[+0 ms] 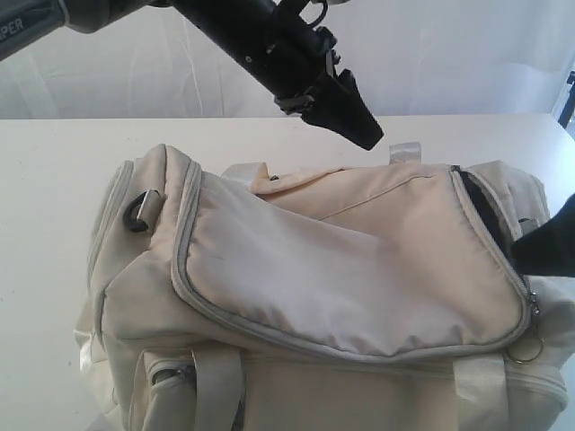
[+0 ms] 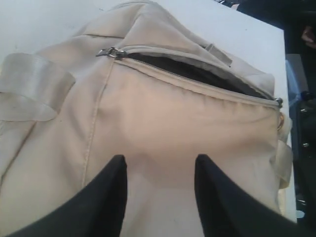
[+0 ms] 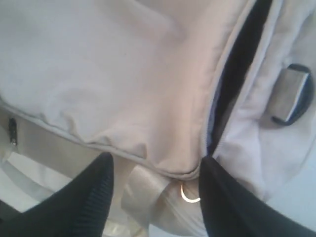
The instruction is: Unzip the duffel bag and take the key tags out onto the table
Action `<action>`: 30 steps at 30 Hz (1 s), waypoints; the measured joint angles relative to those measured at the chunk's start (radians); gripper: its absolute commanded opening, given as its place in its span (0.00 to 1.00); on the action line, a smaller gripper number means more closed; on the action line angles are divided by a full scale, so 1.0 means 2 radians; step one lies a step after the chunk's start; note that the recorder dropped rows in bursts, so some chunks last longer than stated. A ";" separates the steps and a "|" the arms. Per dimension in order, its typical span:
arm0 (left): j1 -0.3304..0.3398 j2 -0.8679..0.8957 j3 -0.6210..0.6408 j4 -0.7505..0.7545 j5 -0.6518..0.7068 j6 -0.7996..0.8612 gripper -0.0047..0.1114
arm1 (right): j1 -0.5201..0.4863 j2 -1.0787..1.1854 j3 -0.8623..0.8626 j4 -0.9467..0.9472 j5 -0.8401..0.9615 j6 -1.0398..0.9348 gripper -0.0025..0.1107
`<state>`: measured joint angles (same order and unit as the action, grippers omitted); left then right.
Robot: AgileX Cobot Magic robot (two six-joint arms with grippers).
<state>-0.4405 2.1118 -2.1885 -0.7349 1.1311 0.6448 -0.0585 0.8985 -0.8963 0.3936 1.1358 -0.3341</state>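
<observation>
We cannot see into the dark gap [image 2: 197, 74] of the duffel bag [image 1: 341, 269], it is too black inside. The bag's bottom is cut off in the exterior view, and so is most of the right jaws

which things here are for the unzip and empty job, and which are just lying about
Job: bag, its open zip gap, zip pull, table, left claw, right claw. Key tags not in view.
Lying about: dark clutter past the table edge.
</observation>
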 measured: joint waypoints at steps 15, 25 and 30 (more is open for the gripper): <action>-0.052 -0.237 0.468 -0.291 -0.003 0.249 0.29 | 0.000 0.123 -0.012 0.017 -0.049 -0.007 0.46; -0.209 -0.244 0.554 -0.334 -0.157 0.362 0.32 | 0.000 0.184 -0.021 0.027 -0.037 -0.017 0.32; -0.246 -0.244 0.554 -0.340 -0.239 0.408 0.49 | 0.000 0.196 -0.023 0.027 -0.036 -0.017 0.05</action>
<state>-0.9319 1.6245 -1.0800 -1.4157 0.6523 1.4611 -0.0585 1.2902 -0.9431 0.4479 1.0647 -0.3683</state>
